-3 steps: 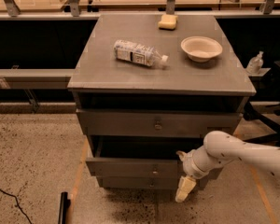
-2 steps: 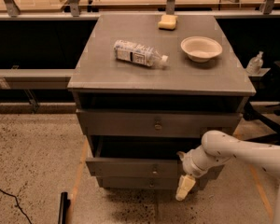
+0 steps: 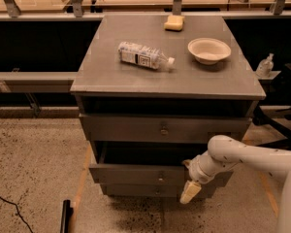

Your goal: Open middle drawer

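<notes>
The grey cabinet has three drawers stacked one above another. The middle drawer is the second one, with a small round knob at its centre. It stands pulled out a little beyond the top drawer, with a dark gap above its front. My gripper hangs in front of the right end of the middle drawer's front, right of the knob and apart from it. My white arm reaches in from the right. The bottom drawer shows only as a thin strip below.
On the cabinet top lie a plastic bottle on its side, a white bowl and a yellow sponge. A small pump bottle stands on a ledge at the right. A black object and a cable lie on the floor at the left.
</notes>
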